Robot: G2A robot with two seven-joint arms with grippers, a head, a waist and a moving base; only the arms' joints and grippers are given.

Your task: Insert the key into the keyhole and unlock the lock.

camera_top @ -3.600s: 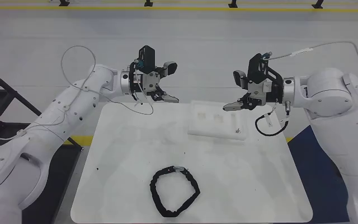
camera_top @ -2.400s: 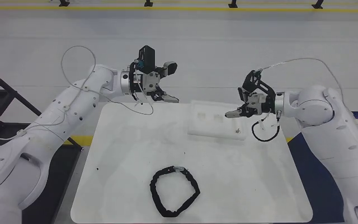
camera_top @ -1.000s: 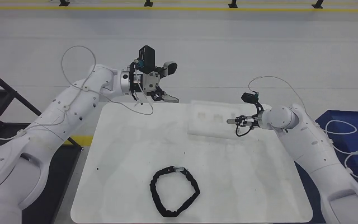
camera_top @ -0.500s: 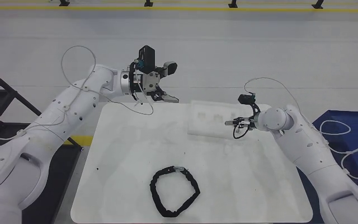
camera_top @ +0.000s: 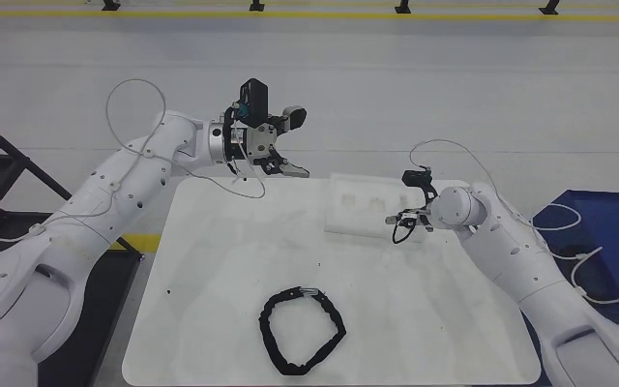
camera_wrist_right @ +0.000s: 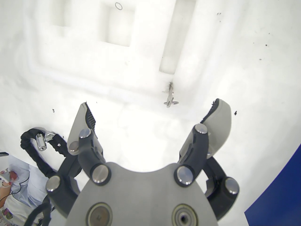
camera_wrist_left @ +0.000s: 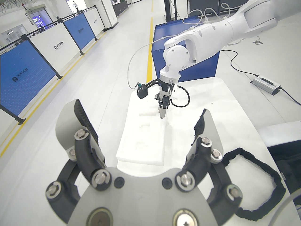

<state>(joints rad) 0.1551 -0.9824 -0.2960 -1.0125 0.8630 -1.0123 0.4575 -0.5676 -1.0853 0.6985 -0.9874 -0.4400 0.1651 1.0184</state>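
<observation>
Lowered from a raised pose toward the foam block [camera_top: 353, 219] (right gripper [camera_wrist_right: 152, 109]); stood wide open, gripping nothing. Located key [camera_wrist_right: 169, 96] just ahead of its fingertips, lodged in the foam beside a long slot, untouched. Located lock [camera_top: 301, 329] well apart from both grippers. Kept left gripper [camera_wrist_left: 141, 116] stationary, wide open, empty.

The left tool [camera_wrist_left: 141, 115] has its jaws wide apart. Just ahead of it a white foam block [camera_wrist_left: 141, 147] lies on the counter [camera_wrist_left: 235, 109]. The right tool [camera_wrist_left: 162, 114] points down at the block's far end.
</observation>
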